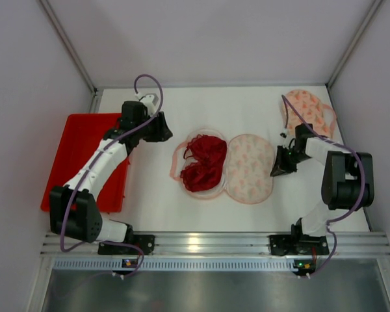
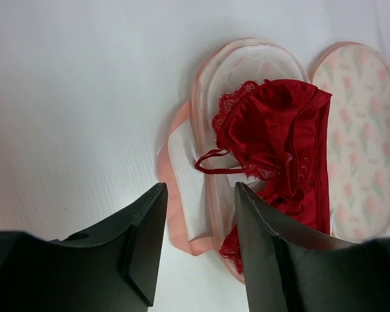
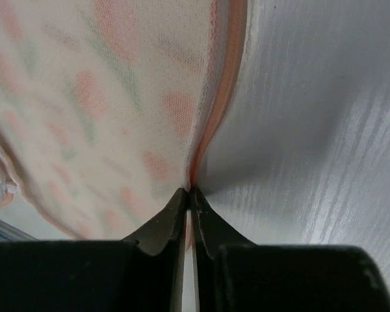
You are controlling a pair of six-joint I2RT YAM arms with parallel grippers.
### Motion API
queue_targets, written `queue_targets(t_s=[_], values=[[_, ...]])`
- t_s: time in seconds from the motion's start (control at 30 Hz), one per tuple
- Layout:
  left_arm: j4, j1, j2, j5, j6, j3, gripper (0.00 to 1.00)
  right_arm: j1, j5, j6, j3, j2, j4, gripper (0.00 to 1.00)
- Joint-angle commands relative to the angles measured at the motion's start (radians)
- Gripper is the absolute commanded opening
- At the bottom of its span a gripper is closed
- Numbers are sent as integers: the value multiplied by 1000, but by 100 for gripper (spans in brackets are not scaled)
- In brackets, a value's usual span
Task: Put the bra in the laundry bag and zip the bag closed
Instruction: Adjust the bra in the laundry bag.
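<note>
Right fingers (image 3: 162, 227) pinch the laundry bag (image 1: 250, 170) rim — likely to fold it over the red bra (image 1: 203, 164). Left fingers (image 2: 140, 240) hover half-open, empty

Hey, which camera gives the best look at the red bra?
The left wrist view: the bra fills the frame's right side, lace and strap clear, lying on the open bag. The top view shows it small but whole. The right wrist view shows none of it.
</note>
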Motion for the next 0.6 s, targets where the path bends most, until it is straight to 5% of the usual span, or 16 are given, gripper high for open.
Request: queue_targets(t_s=[0.0,0.13,0.33,0.47,0.57], values=[[9,7,-37,-14,28,3,52,14,8,-35,54,36,20,4],[-24,10,-54,15,60,-11,52,8,-12,-88,117,-24,-59,0],[-101,-31,-106,288,318,-35,51,1,-96,-86,159,-128,-121,0],[-235,-301,-85,166,540,-2,50,8,-133,-70,137,-122,-125,0],[-258,-398,-36,155,538,15,50,10,-139,-64,104,-125,-110,0]])
